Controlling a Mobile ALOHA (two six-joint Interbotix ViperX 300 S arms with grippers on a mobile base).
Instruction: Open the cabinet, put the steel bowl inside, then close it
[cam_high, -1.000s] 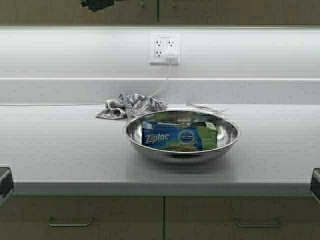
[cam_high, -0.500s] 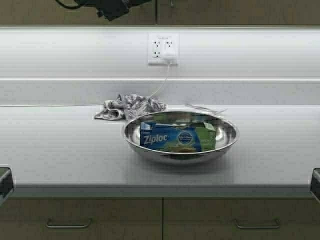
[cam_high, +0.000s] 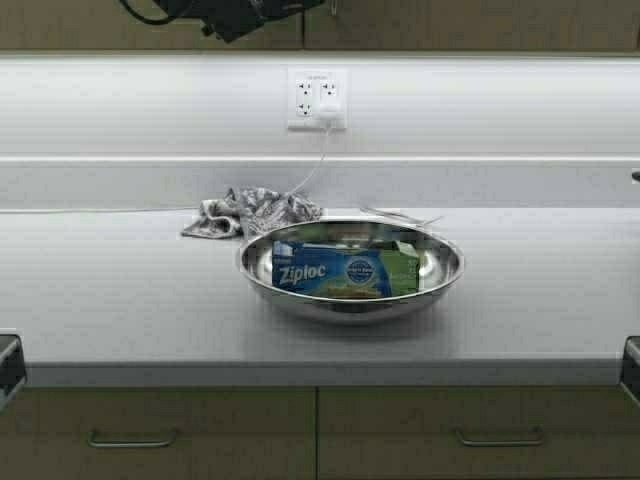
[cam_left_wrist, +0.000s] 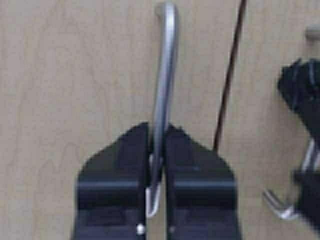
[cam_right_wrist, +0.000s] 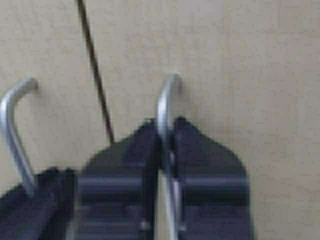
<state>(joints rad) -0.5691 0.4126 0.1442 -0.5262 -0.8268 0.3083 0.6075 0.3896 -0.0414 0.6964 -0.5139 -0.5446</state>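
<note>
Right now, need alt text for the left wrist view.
The left gripper is shut on a slim silver bar handle of the tan wood-look cabinet. A dark seam between the doors runs alongside, and the right gripper shows at the frame's edge on the neighbouring handle.

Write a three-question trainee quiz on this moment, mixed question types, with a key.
1. True or false: the left gripper is shut on a cabinet door handle.
2. What lies inside the steel bowl? A) a blue and green Ziploc box B) a spoon C) nothing
3. Fill in: behind the bowl on the countertop lies a crumpled grey ____.

Key: 1 true, and the right gripper likewise clamps the other door's handle. 2 A, the Ziploc box. 3 cloth.
</note>
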